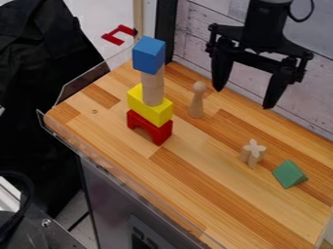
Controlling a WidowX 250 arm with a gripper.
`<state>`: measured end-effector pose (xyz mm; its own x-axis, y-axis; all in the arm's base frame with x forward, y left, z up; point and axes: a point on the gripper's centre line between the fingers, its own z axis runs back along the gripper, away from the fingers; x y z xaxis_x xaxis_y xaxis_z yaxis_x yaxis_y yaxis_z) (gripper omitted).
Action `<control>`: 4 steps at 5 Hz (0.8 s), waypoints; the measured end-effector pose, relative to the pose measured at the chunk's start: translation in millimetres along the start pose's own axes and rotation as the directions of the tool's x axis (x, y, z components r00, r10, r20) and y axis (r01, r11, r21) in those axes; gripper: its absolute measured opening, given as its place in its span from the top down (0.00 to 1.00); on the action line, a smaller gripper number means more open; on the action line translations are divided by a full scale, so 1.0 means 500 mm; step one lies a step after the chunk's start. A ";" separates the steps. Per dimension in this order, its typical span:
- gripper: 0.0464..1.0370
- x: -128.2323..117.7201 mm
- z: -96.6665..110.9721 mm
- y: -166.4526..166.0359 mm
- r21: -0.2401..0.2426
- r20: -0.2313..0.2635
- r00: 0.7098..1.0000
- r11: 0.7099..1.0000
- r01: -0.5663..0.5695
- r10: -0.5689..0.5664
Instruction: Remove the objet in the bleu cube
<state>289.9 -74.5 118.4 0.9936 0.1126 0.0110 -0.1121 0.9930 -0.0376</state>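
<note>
Blue cube (149, 55) atop cyl. (153, 88) (wooden)

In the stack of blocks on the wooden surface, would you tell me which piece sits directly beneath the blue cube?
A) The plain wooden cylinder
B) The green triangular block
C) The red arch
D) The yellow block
A: the blue cube rests on top of the plain wooden cylinder, which stands on the yellow block.
</note>
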 end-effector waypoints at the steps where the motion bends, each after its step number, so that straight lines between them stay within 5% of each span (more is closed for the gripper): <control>1: 0.04 -0.002 0.001 0.017 0.019 -0.019 1.000 1.000 -0.003 0.004; 4: 0.04 0.024 0.023 0.102 0.072 -0.063 0.997 0.997 -0.037 0.041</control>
<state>296.1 -22.2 128.1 0.9871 0.1512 -0.0531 -0.1495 0.9882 0.0344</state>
